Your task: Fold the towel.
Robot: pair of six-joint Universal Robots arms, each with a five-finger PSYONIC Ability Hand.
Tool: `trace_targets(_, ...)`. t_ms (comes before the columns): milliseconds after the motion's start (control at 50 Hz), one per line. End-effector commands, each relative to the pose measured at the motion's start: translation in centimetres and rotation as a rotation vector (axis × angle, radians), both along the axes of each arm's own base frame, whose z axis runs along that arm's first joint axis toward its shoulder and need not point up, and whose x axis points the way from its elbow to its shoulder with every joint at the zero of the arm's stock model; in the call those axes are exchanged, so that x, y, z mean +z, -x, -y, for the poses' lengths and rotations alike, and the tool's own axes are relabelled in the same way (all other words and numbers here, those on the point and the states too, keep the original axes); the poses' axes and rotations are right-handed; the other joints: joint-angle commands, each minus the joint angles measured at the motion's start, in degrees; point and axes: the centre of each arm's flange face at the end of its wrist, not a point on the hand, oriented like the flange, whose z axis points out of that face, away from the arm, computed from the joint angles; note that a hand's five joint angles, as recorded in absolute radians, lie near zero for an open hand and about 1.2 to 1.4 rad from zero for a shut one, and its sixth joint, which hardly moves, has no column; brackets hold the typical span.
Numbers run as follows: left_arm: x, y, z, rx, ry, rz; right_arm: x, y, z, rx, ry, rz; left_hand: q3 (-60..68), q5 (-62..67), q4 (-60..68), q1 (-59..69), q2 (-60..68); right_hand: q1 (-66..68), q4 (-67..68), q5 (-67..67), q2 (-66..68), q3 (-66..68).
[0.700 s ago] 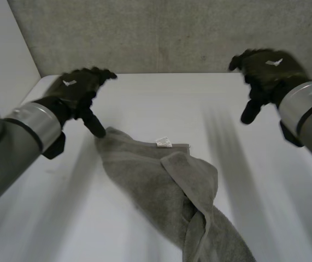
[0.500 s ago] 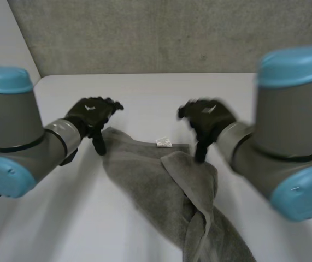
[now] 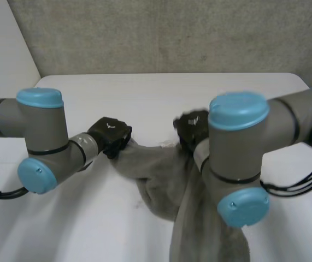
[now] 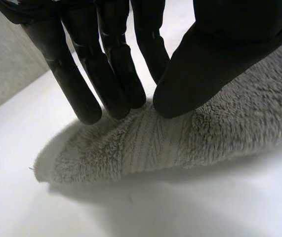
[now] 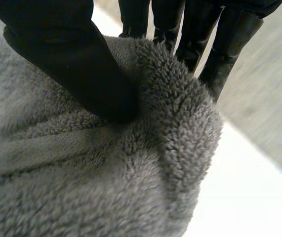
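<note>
Since each thumb presses towel [image 3: 158, 183] against its fingers [image 4: 116, 74], both grasp: left hand [image 3: 111, 135] near a corner, right hand [image 3: 193, 129] on a fold; 0.5 s ago neither gripped.

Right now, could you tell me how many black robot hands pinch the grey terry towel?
2. The left hand pinches the grey terry towel near a corner; the right hand pinches a fold.

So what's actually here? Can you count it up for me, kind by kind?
Grey towel: 1
Black robot hands: 2, the left hand and the right hand, each pinching the towel
White table: 1
Total: 4
</note>
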Motion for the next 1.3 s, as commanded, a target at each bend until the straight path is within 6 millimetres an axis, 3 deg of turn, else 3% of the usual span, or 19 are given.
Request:
trace_targets(20, 5.0, 0.8, 2.9, 0.065, 0.172, -0.064, 8.4, -1.8, 1.9, 0.034, 0.357, 0.186, 14.60, 14.96, 14.47, 15.69, 14.47, 18.03, 3.32, 14.50, 6.29, 5.56)
trace_targets(40, 6.9, 0.8, 3.6, 0.109, 0.224, -0.088, 8.4, -1.8, 1.9, 0.034, 0.358, 0.187, 14.60, 14.96, 14.47, 15.69, 14.47, 18.03, 3.32, 14.50, 6.29, 5.56)
trace_targets(60, 6.9, 0.8, 3.6, 0.109, 0.224, -0.088, 10.4, -2.3, 2.0, 0.062, 0.442, 0.248, 14.60, 14.96, 14.47, 15.69, 14.47, 18.03, 3.32, 14.50, 6.29, 5.56)
trace_targets(100, 11.5, 0.0, 4.5, 0.230, 0.317, -0.175, 12.4, -2.8, 2.0, 0.104, 0.523, 0.311, 14.60, 14.96, 14.47, 15.69, 14.47, 18.03, 3.32, 14.50, 6.29, 5.56)
trace_targets(140, 13.7, -0.5, 4.4, 0.282, 0.346, -0.227, 15.0, -3.3, 1.7, 0.182, 0.612, 0.389, 14.60, 14.96, 14.47, 15.69, 14.47, 18.03, 3.32, 14.50, 6.29, 5.56)
trace_targets(240, 15.9, -2.5, 3.3, 0.370, 0.331, -0.283, 14.0, -4.1, 0.2, 0.314, 0.511, 0.396, 14.60, 14.96, 14.47, 15.69, 14.47, 18.03, 3.32, 14.50, 6.29, 5.56)
trace_targets(320, 13.5, -5.5, 1.5, 0.422, 0.211, -0.210, 11.1, -4.3, -0.8, 0.396, 0.365, 0.336, 14.60, 14.96, 14.47, 15.69, 14.47, 18.03, 3.32, 14.50, 6.29, 5.56)
trace_targets(460, 7.1, -6.2, -2.9, 0.343, -0.029, -0.114, 3.0, -4.2, -2.4, 0.486, 0.037, 0.171, 14.60, 14.96, 14.47, 15.69, 14.47, 18.03, 3.32, 14.50, 6.29, 5.56)
trace_targets(540, 3.5, -6.6, -5.7, 0.300, -0.180, -0.063, 0.7, -3.9, -2.8, 0.477, -0.069, 0.107, 14.60, 14.96, 14.47, 15.69, 14.47, 18.03, 3.32, 14.50, 6.29, 5.56)
trace_targets(560, 3.4, -6.6, -5.7, 0.300, -0.180, -0.063, 0.0, -3.6, -2.8, 0.472, -0.106, 0.080, 14.60, 14.96, 14.47, 15.69, 14.47, -0.23, -14.94, -3.76, -11.97, -12.70)
trace_targets(580, 2.8, -6.8, -6.3, 0.300, -0.208, -0.048, 0.0, -3.6, -2.8, 0.472, -0.106, 0.079, 14.60, 14.96, 14.47, 15.69, 14.47, -0.42, -15.12, -3.94, -12.15, -12.88)
trace_targets(620, 2.4, -7.0, -6.5, 0.304, -0.223, -0.040, -0.4, -2.9, -2.8, 0.448, -0.135, 0.041, 14.60, 14.96, 14.47, 15.69, 14.47, -48.15, -62.85, -51.67, -59.88, -60.61)
trace_targets(660, 2.5, -7.1, -6.5, 0.304, -0.224, -0.042, -0.2, -2.6, -2.5, 0.421, -0.131, 0.038, 12.77, 13.13, 12.65, 13.86, 12.64, -51.97, -66.68, -55.50, -63.71, -64.44)
trace_targets(700, 4.1, -7.2, -6.0, 0.307, -0.169, -0.072, 0.4, -2.2, -2.0, 0.381, -0.117, 0.043, -17.34, -16.98, -17.46, -16.25, -17.47, -51.97, -66.68, -55.50, -63.71, -64.44)
trace_targets(740, 5.5, -7.3, -5.6, 0.309, -0.123, -0.094, 1.4, -1.5, -1.4, 0.331, -0.097, 0.054, -24.00, -23.64, -24.13, -22.91, -24.13, -51.97, -66.68, -55.50, -63.71, -64.44)
trace_targets(840, 8.7, -6.9, -4.6, 0.299, -0.019, -0.152, 4.1, 0.8, 0.1, 0.151, -0.112, 0.203, -30.60, -30.23, -30.72, -29.51, -30.73, -51.97, -66.68, -55.50, -63.71, -64.44)
trace_targets(1000, 11.2, -3.8, -5.0, 0.198, 0.060, -0.201, 3.7, 4.2, 0.5, -0.008, -0.194, 0.292, -31.97, -31.61, -32.10, -30.88, -32.10, -51.97, -66.68, -55.50, -63.71, -64.44)
trace_targets(1080, 8.9, -0.9, -5.0, 0.124, 0.016, -0.174, 2.7, 5.1, 0.4, -0.057, -0.213, 0.268, -33.99, -33.63, -34.11, -32.90, -34.12, -51.97, -66.68, -55.50, -63.71, -64.44)
trace_targets(1300, 3.7, 2.1, -1.6, 0.103, -0.043, -0.133, 0.9, 6.3, -0.5, -0.090, -0.252, 0.231, -34.67, -34.30, -34.79, -33.58, -34.79, -51.97, -66.68, -55.50, -63.71, -64.44)
